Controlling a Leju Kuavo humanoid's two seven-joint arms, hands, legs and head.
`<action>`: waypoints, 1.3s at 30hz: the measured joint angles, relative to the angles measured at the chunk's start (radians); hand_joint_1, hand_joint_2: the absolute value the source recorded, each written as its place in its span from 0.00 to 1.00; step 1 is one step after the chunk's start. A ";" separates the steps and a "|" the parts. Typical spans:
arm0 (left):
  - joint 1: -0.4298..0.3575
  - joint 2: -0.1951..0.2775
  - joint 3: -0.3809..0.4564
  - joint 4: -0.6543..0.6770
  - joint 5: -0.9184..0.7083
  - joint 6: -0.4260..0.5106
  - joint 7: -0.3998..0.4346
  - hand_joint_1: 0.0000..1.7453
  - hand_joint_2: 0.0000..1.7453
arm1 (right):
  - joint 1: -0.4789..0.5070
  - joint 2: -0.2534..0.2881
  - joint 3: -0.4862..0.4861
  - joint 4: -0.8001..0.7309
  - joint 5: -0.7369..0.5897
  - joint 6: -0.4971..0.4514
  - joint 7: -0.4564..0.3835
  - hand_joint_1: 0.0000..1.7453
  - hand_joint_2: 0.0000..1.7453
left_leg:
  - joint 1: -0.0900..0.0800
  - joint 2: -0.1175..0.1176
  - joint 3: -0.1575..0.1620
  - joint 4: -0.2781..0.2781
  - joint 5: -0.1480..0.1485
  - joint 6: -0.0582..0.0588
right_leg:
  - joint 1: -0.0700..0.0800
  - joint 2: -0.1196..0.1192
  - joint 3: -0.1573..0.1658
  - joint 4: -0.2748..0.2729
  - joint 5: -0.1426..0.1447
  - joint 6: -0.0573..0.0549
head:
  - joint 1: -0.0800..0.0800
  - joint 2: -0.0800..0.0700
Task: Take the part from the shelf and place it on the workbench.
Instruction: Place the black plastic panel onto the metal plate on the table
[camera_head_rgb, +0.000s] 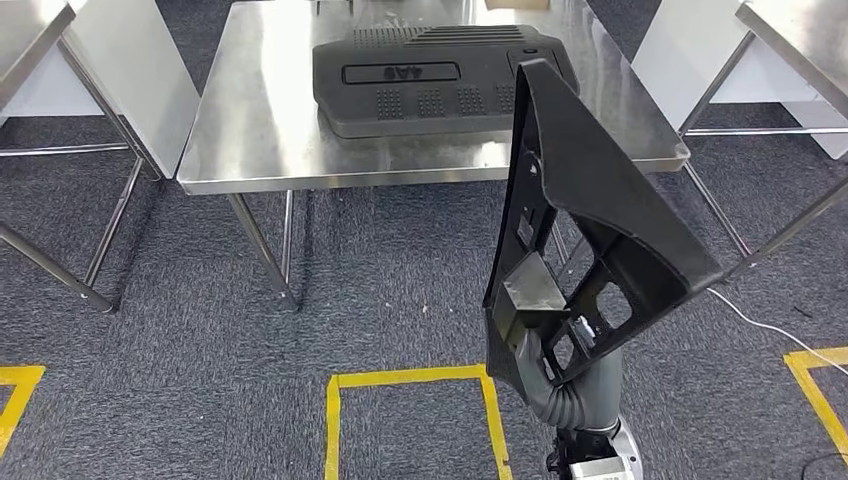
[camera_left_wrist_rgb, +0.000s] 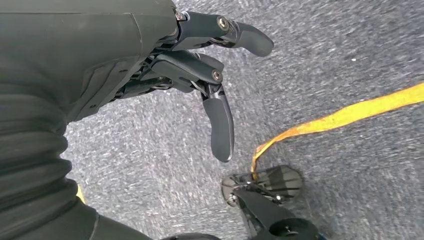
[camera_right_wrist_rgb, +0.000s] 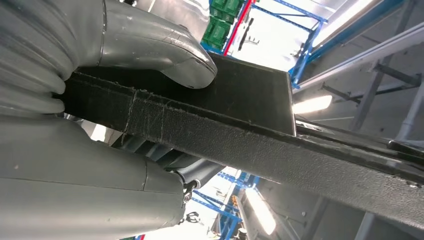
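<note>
From my head I look down and see my right hand (camera_head_rgb: 560, 375) low in front of me, holding up a big black part (camera_head_rgb: 590, 230). The part stands tall and tilts a bit, with holes cut in its lower half, and its top end reaches up in front of the edge of the shiny metal workbench (camera_head_rgb: 300, 130). It is in the air over the grey carpet (camera_head_rgb: 200, 320), not on the workbench. A flat black cover (camera_head_rgb: 430, 75) with ribs and dots lies on the workbench, near its middle. Yellow tape lines (camera_head_rgb: 410, 378) make a box shape on the carpet near my feet. My right wrist camera sees up close what my head cannot: my thick grey thumb (camera_right_wrist_rgb: 165, 47) presses on one side of the part's rough black edge (camera_right_wrist_rgb: 240, 135), and the rest of my hand is on the other side, so I am pinching it tight. Behind it I can see blue racks (camera_right_wrist_rgb: 300, 30) and bright lights. My left wrist camera shows my left hand (camera_left_wrist_rgb: 195, 70) hanging over the carpet with its dark fingers (camera_left_wrist_rgb: 220, 125) spread apart and holding nothing, near a strip of yellow tape (camera_left_wrist_rgb: 340, 117).
</note>
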 joint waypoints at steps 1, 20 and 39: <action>0.000 0.000 -0.001 0.000 0.000 0.000 0.000 0.00 1.00 | 0.000 0.000 0.000 0.000 0.000 0.000 0.000 1.00 1.00 | 0.000 -0.001 0.010 0.000 -0.009 -0.003 | 0.001 -0.001 0.018 -0.067 0.043 0.003 | 0.000 0.000; 0.004 0.003 -0.012 0.000 0.000 0.000 0.001 0.00 1.00 | 0.001 0.003 0.000 0.006 0.002 0.002 -0.001 1.00 1.00 | -0.019 0.008 -0.096 0.014 0.052 -0.011 | 0.016 0.009 0.217 -0.176 -0.012 -0.053 | -0.006 0.000; -0.001 0.002 -0.012 0.000 0.000 0.000 0.005 0.00 1.00 | 0.004 0.003 -0.001 0.010 0.001 0.002 -0.001 1.00 1.00 | -0.004 0.008 0.013 0.055 -0.038 -0.039 | -0.009 -0.013 0.104 -0.175 0.080 -0.050 | 0.009 0.000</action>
